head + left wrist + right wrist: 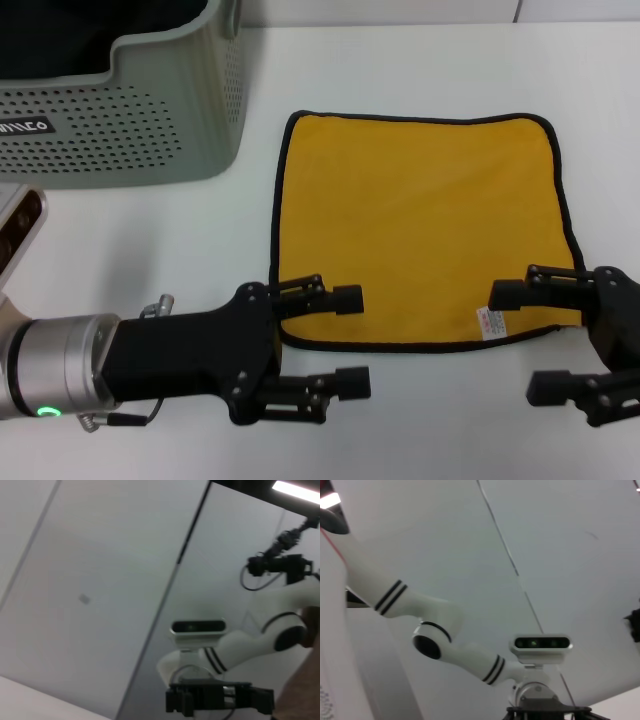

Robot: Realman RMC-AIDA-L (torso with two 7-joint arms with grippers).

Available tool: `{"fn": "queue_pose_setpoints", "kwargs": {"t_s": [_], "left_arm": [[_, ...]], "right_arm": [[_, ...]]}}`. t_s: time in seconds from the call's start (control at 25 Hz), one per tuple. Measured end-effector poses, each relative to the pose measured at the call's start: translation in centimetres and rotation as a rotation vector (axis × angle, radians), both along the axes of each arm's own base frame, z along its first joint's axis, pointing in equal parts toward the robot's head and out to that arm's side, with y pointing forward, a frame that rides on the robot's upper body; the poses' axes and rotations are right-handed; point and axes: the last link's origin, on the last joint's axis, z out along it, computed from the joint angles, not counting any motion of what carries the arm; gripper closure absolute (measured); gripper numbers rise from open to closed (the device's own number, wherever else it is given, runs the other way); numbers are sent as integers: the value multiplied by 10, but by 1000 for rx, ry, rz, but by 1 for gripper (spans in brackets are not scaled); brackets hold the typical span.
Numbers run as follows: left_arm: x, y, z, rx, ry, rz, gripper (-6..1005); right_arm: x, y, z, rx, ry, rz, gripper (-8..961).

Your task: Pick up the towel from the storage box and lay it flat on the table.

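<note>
One towel (420,225) lies flat, yellow face up, on my bench (150,230) beside one storage box (150,110). Two end effectors, left (352,340) and right (515,340), gape wide at its near corners, gripping nothing.

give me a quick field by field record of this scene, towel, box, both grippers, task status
towel: spread flat on the table, yellow-orange face up, white tag near the corner by the right gripper
storage box: on the table beside the towel, toward the robot's left, apart from it
left gripper: open, at the towel's near edge, one finger over the corner
right gripper: open, at the near edge by the tag, holding nothing
task status: towel looks out of the box and laid flat
</note>
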Motion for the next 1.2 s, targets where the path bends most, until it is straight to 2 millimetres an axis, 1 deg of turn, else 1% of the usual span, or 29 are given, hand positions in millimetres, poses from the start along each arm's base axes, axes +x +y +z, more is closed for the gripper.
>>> {"fn": "queue_pose_setpoints", "kwargs": {"t_s": [0.28,1.2], "left_arm": [[0,-3,2,-5,-20,-4,185],[3,2,4,34,-50,12,185]], "right_arm": [[1,-4,4,14,19,26,112],[-2,-3,7,13,35,48,112]]}}
